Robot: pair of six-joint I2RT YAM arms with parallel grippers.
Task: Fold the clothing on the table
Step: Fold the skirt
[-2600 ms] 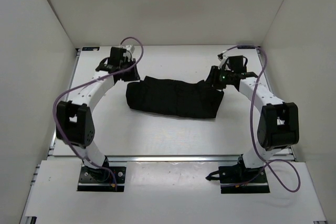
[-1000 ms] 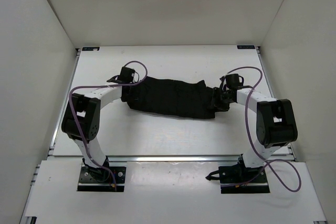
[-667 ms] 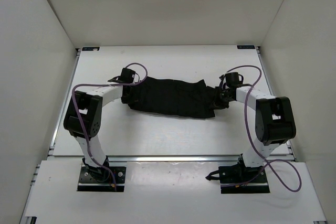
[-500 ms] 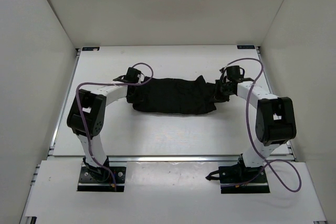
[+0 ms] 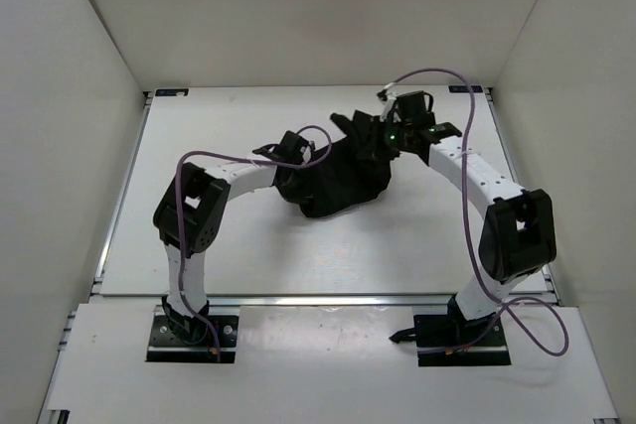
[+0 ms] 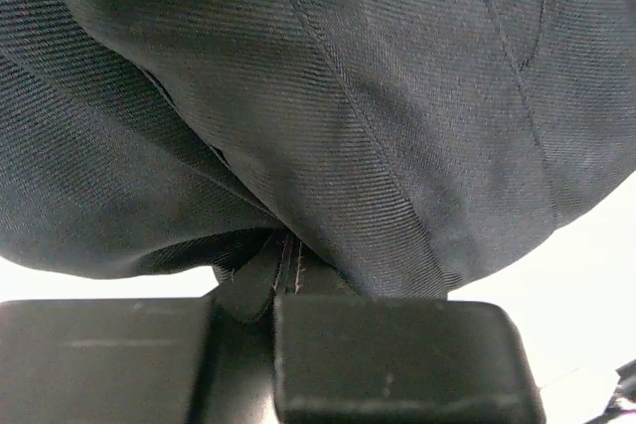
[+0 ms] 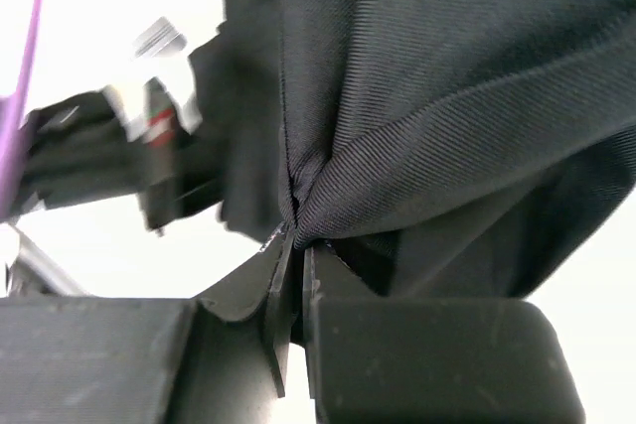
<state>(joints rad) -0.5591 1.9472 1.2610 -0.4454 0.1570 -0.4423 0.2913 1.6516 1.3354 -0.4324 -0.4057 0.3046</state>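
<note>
1. Your counter (image 5: 298,255) lies white and flat beneath the left end effector (image 6: 281,280) and the right end effector (image 7: 295,263).
2. The clothing (image 5: 338,181) is bunched in a dark heap between them, held at each end.
3. Your left end effector is pinched narrow on a seamed fold of the clothing.
4. Your right end effector is clamped on a gathered corner, farther from the bases than the left.

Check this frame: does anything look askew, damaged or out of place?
The clothing is bunched into a lopsided lump mid-table, pinched between the left tool and right tool, both shut on it. Nothing looks torn or spilled.
</note>
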